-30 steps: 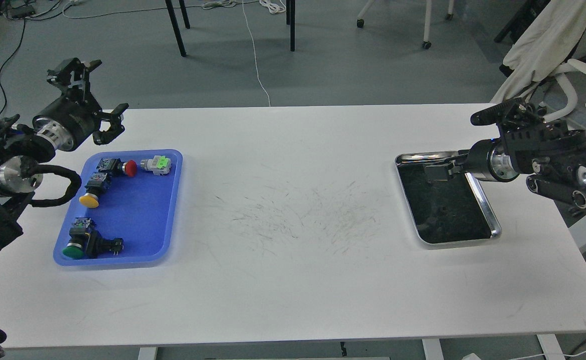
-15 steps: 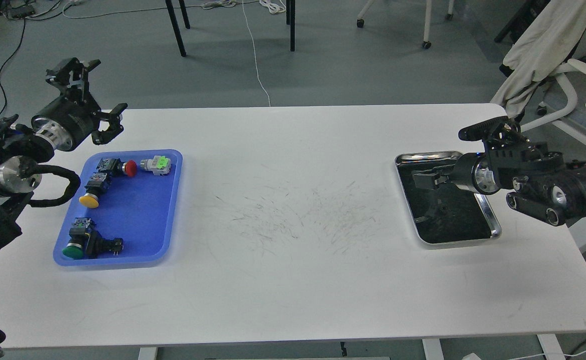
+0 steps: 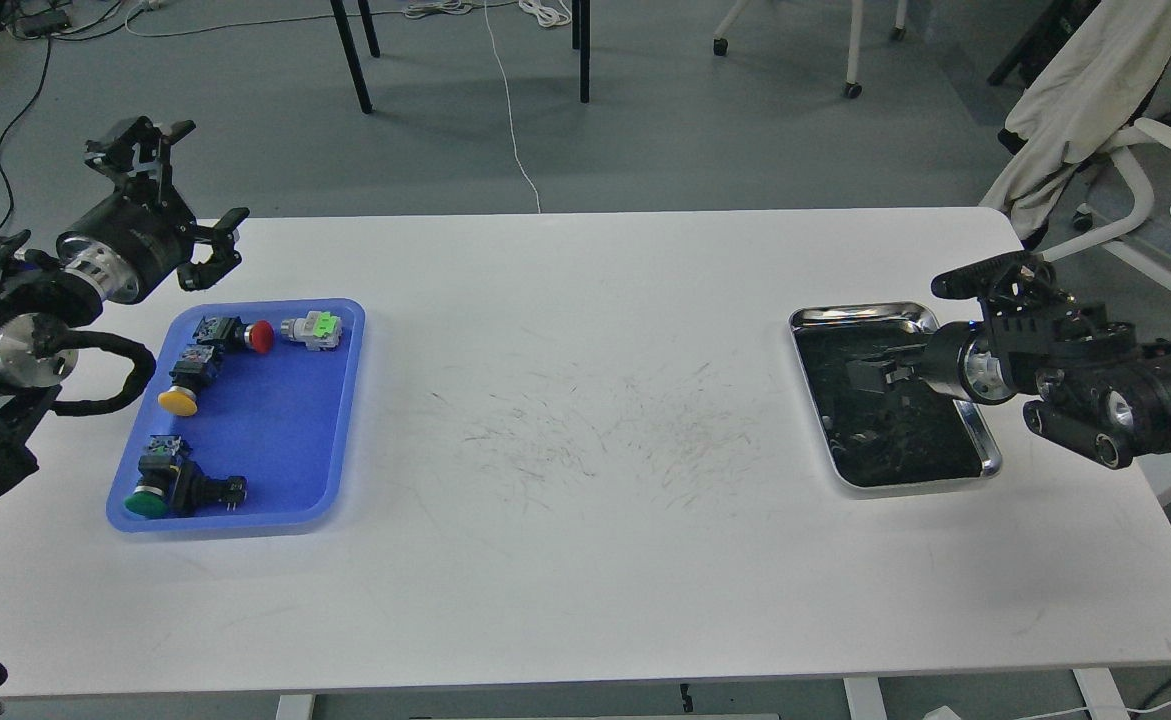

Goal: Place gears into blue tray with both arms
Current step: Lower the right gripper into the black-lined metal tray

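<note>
The blue tray [image 3: 280,440] lies at the table's left and holds several coloured-cap push-button switches. My left gripper [image 3: 177,195] hovers above the tray's far left corner, open, with nothing between its fingers. My right gripper [image 3: 867,374] reaches in from the right, low over the dark bottom of the silver metal tray [image 3: 850,316]. It is dark against that bottom, so its fingers cannot be told apart. I cannot make out the gears; small dark shapes in the silver tray are too faint to tell.
In the blue tray lie a red-cap switch [image 3: 259,336], a green-and-grey one [image 3: 313,328], a yellow-cap one [image 3: 179,400] and a green-cap one [image 3: 148,500]. The white table [image 3: 585,480] has scuff marks mid-way. Chairs stand behind it.
My right gripper dipped lower over the silver tray, swung left, then drew back a little to the right. My left gripper drifted slightly left, still open.
</note>
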Robot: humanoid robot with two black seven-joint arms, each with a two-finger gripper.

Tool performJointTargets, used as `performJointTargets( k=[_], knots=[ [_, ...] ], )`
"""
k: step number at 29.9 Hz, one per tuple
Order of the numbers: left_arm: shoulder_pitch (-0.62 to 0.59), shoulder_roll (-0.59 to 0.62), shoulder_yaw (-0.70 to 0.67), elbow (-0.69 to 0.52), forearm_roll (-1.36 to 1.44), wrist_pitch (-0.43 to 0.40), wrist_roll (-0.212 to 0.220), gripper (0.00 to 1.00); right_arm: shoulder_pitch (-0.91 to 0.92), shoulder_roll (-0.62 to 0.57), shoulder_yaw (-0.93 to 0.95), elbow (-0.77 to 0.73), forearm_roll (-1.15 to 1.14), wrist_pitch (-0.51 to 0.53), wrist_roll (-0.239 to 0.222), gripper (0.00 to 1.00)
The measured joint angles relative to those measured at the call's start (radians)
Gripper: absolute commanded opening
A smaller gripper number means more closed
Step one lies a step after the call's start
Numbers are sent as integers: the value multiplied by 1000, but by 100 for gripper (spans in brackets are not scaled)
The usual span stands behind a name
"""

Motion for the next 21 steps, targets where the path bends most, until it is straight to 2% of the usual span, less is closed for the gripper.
performJointTargets(
  k=[8,14,16,21],
  knots=[
    [3,-1,1,0,0,0,-1,99,-18,21,3,-35,0,-3,0,84],
    [5,-1,0,2,0,-1,-3,99,-41,51,4,-87,0,-5,5,77],
    [5,-1,0,2,0,-1,-3,99,-44,54,4,-91,0,-6,10,72],
    [6,-2,0,2,0,-1,-3,99,-46,60,1,-93,0,-6,36,65]
  ],
)
